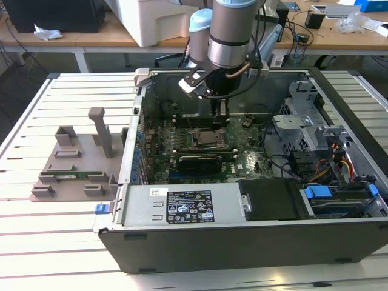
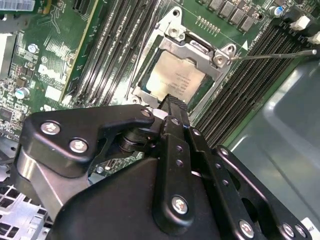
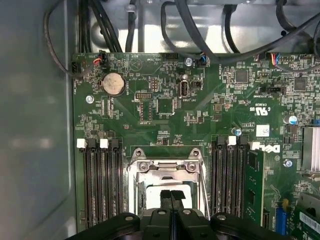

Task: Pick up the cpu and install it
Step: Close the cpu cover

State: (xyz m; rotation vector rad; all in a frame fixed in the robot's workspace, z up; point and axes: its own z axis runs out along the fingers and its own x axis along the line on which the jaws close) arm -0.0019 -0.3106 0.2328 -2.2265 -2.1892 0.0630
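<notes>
The cpu [image 2: 176, 80] is a small square chip with a silvery top, lying flat inside the black socket's metal frame [image 2: 220, 57] on the green motherboard [image 3: 210, 115]. It also shows mid-board in the exterior view as the cpu [image 1: 209, 139]. My gripper [image 3: 171, 196] hangs straight over the socket inside the open computer case [image 1: 242, 233]. Its two black fingers are pressed together with nothing between them. The fingertips [image 2: 172, 102] stand at the cpu's near edge; whether they touch it I cannot tell. In the exterior view the gripper [image 1: 220, 113] sits just above the board.
Black memory slots [image 3: 102, 185] flank the socket on both sides. A thin metal lever [image 2: 272, 53] sticks out beside the frame. Cables [image 3: 150, 25] run along the case wall. A grey fixture [image 1: 73, 163] with a green memory stick [image 1: 65, 177] lies at the exterior view's left.
</notes>
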